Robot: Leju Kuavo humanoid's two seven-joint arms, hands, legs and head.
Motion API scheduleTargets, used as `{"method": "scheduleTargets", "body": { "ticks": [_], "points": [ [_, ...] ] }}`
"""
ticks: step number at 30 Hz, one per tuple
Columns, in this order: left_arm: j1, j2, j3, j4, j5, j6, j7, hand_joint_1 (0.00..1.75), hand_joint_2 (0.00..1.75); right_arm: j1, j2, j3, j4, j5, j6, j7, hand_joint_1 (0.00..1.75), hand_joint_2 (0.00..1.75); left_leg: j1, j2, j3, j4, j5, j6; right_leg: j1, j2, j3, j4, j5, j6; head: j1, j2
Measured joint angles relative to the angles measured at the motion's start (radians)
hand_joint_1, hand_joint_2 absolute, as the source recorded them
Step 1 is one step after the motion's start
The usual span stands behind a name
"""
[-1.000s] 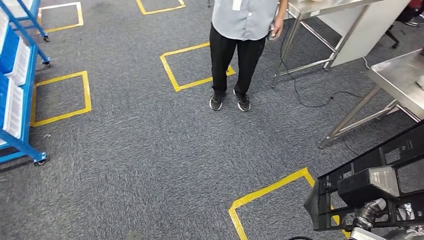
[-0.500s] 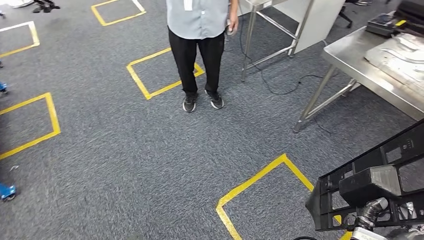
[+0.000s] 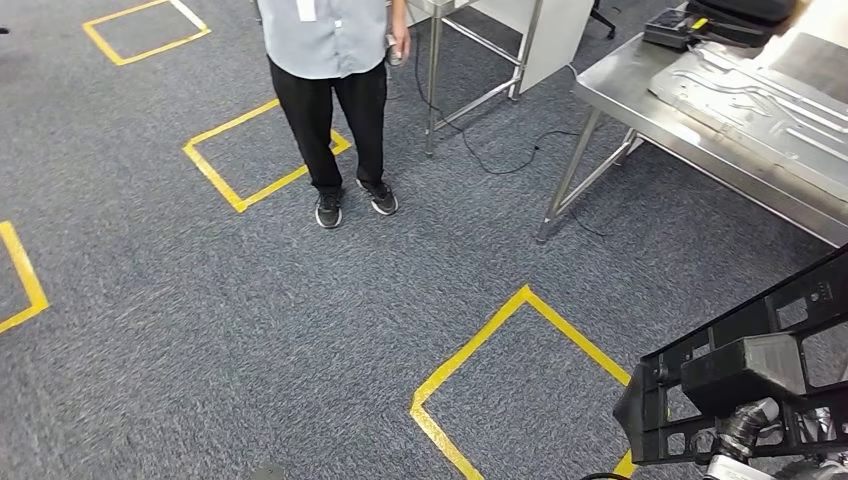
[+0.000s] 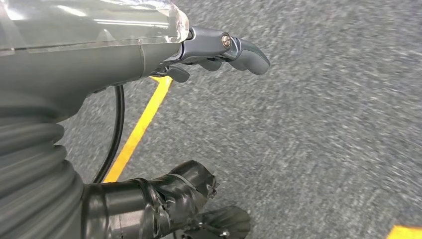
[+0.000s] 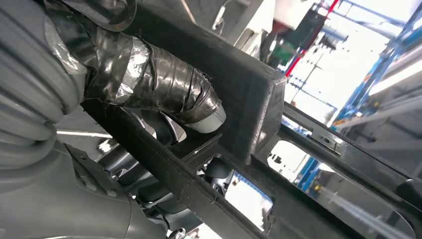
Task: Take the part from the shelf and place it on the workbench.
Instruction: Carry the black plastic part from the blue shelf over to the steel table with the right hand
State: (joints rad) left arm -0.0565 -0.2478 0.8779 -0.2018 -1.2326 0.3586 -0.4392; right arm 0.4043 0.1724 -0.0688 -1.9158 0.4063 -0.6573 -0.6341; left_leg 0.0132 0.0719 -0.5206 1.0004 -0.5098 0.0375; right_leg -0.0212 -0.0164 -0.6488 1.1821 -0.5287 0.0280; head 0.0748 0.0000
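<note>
The part (image 3: 752, 372) is a black plastic frame with open cells, low at the right of the head view. My right hand (image 3: 742, 432) grips it from below. In the right wrist view the taped thumb (image 5: 164, 92) presses on a bar of the part (image 5: 251, 104), and darker fingers curl behind it. The steel workbench (image 3: 632, 88) stands at the upper right, apart from the part. My left hand (image 4: 219, 47) hangs over the carpet with fingers stretched out and nothing in them.
A person (image 3: 335, 50) in a grey shirt and black trousers stands ahead at the upper middle. A pressed metal panel (image 3: 765, 100) and a black device (image 3: 680, 28) lie on the workbench. Yellow tape squares (image 3: 520, 345) mark the grey carpet. A second steel table's legs (image 3: 470, 60) stand beside the person.
The camera has turned right: the whole scene slid left, the blue shelf left the picture and the workbench came further in. The part stays in my right hand.
</note>
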Motion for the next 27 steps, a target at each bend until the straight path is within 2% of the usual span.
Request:
{"method": "scheduleTargets", "body": {
  "ticks": [2,3,4,5,6,8,10,11,12,13,14,15,17,19,21,22,23,25,26,27],
  "points": [
    [-0.001,0.0,0.0,0.0,0.0,-0.002,-0.004,0.0,1.75,-0.002,0.0,-0.001,0.0,0.001,0.005,-0.002,1.75,1.75,-0.005,0.017,0.004,0.004,-0.008,-0.009,0.008,-0.037,0.062,-0.116,0.036,-0.008,0.0,0.0],
    [-0.001,0.0,0.0,0.0,0.0,-0.002,-0.005,0.0,1.75,-0.002,0.0,-0.001,0.0,0.001,0.007,-0.004,1.75,1.75,-0.007,0.025,0.006,0.006,-0.01,-0.014,0.012,-0.047,0.073,-0.142,0.039,-0.013,0.0,0.0],
    [-0.002,0.0,0.0,0.0,0.0,-0.003,-0.005,0.0,1.75,-0.002,0.0,-0.001,0.0,0.002,0.009,-0.005,1.75,1.75,-0.01,0.034,0.008,0.006,-0.012,-0.019,0.016,-0.046,0.073,-0.147,0.036,-0.018,-0.001,0.0],
    [-0.003,0.0,0.0,0.0,0.0,-0.003,-0.006,0.0,1.75,-0.002,0.0,-0.002,0.0,0.003,0.009,-0.006,1.75,1.75,-0.011,0.042,0.01,0.005,-0.012,-0.023,0.016,-0.034,0.07,-0.148,0.038,-0.023,-0.001,0.0],
    [-0.004,0.0,0.0,0.0,0.001,-0.004,-0.007,0.0,1.75,-0.001,0.001,-0.002,0.0,0.005,0.01,-0.007,1.75,1.75,-0.009,0.041,0.012,0.007,-0.016,-0.028,0.014,-0.024,0.069,-0.151,0.04,-0.028,-0.001,0.0],
    [-0.005,0.0,0.0,0.0,0.002,-0.005,-0.01,0.0,1.75,-0.001,0.002,-0.003,0.0,0.008,0.011,-0.008,1.75,1.75,-0.005,0.0,-0.004,0.048,-0.049,-0.038,0.008,-0.004,0.07,-0.158,0.046,-0.041,-0.001,0.0],
    [-0.003,0.0,0.001,0.0,0.003,-0.007,-0.012,0.0,1.75,-0.004,0.004,-0.003,0.0,0.011,0.012,-0.009,1.75,1.75,-0.002,-0.051,-0.058,0.167,-0.115,-0.044,0.005,0.017,0.068,-0.16,0.05,-0.05,-0.001,0.0],
    [-0.001,0.0,0.001,0.0,0.003,-0.008,-0.012,0.0,1.75,-0.004,0.005,-0.003,0.0,0.012,0.012,-0.009,1.75,1.75,-0.002,-0.059,-0.09,0.234,-0.143,-0.046,0.006,0.028,0.067,-0.159,0.05,-0.051,-0.001,0.0],
    [0.001,0.0,0.002,0.0,0.003,-0.008,-0.012,0.0,1.75,-0.004,0.006,-0.003,0.0,0.013,0.012,-0.009,1.75,1.75,-0.002,-0.062,-0.113,0.281,-0.152,-0.046,0.007,0.042,0.066,-0.158,0.051,-0.052,-0.001,0.0],
    [0.002,0.0,0.002,0.0,0.003,-0.008,-0.012,0.0,1.75,-0.004,0.006,-0.003,0.0,0.013,0.012,-0.008,1.75,1.75,-0.002,-0.063,-0.121,0.294,-0.143,-0.046,0.008,0.056,0.066,-0.157,0.051,-0.052,-0.001,0.0],
    [0.002,0.001,0.002,0.0,0.003,-0.008,-0.012,0.0,1.75,-0.003,0.006,-0.003,0.0,0.013,0.012,-0.008,1.75,1.75,-0.002,-0.066,-0.109,0.263,-0.112,-0.044,0.008,0.071,0.067,-0.155,0.051,-0.052,-0.001,0.0],
    [0.002,0.001,0.002,0.0,0.003,-0.009,-0.012,0.0,1.75,-0.003,0.006,-0.003,0.0,0.013,0.012,-0.008,1.75,1.75,-0.002,-0.076,-0.082,0.202,-0.072,-0.04,0.008,0.085,0.068,-0.154,0.051,-0.051,-0.001,0.0],
    [0.002,0.002,0.003,0.0,0.003,-0.009,-0.012,0.0,1.75,-0.004,0.007,-0.003,0.0,0.015,0.012,-0.008,1.75,1.75,-0.001,-0.121,-0.028,0.073,-0.017,-0.03,0.009,0.11,0.067,-0.149,0.05,-0.047,-0.001,0.0],
    [0.0,0.003,0.003,0.0,0.003,-0.011,-0.013,0.0,1.75,-0.004,0.007,-0.003,0.0,0.016,0.013,-0.008,1.75,1.75,-0.002,-0.148,-0.008,0.021,-0.009,-0.023,0.007,0.131,0.058,-0.147,0.055,-0.035,-0.001,0.0],
    [-0.002,0.003,0.003,0.0,0.002,-0.013,-0.015,0.0,1.75,-0.001,0.008,-0.003,0.0,0.017,0.013,-0.008,1.75,1.75,-0.002,-0.129,-0.005,0.013,-0.004,-0.015,0.003,0.145,0.051,-0.149,0.06,-0.02,-0.001,0.0],
    [-0.003,0.002,0.004,0.0,0.003,-0.014,-0.016,0.0,1.75,0.0,0.008,-0.003,0.0,0.017,0.013,-0.008,1.75,1.75,0.0,-0.117,-0.003,0.007,0.0,-0.008,0.005,0.13,0.047,-0.142,0.055,-0.015,0.0,0.0],
    [-0.002,0.002,0.004,0.0,0.003,-0.014,-0.017,0.0,1.75,-0.001,0.008,-0.003,0.0,0.018,0.013,-0.008,1.75,1.75,0.003,-0.103,-0.002,0.001,0.005,-0.001,0.007,0.106,0.036,-0.12,0.04,-0.011,0.001,0.0],
    [0.0,0.002,0.004,0.0,0.004,-0.016,-0.019,0.0,1.75,-0.003,0.008,-0.003,0.0,0.018,0.013,-0.008,1.75,1.75,0.003,-0.075,-0.001,-0.004,0.008,0.007,0.009,0.047,-0.013,-0.016,-0.021,-0.004,0.004,0.0],
    [0.001,0.002,0.005,0.0,0.004,-0.017,-0.02,0.0,1.75,-0.004,0.008,-0.003,0.001,0.019,0.014,-0.008,1.75,1.75,0.002,-0.06,-0.002,-0.004,0.008,0.008,0.007,0.034,-0.044,0.049,-0.05,-0.001,0.004,0.0],
    [0.002,0.002,0.005,0.0,0.004,-0.019,-0.02,0.0,1.75,-0.004,0.008,-0.003,0.002,0.019,0.015,-0.008,1.75,1.75,0.001,-0.046,-0.003,-0.004,0.007,0.009,0.004,0.028,-0.067,0.1,-0.067,0.003,0.004,0.0]
  ]
}}
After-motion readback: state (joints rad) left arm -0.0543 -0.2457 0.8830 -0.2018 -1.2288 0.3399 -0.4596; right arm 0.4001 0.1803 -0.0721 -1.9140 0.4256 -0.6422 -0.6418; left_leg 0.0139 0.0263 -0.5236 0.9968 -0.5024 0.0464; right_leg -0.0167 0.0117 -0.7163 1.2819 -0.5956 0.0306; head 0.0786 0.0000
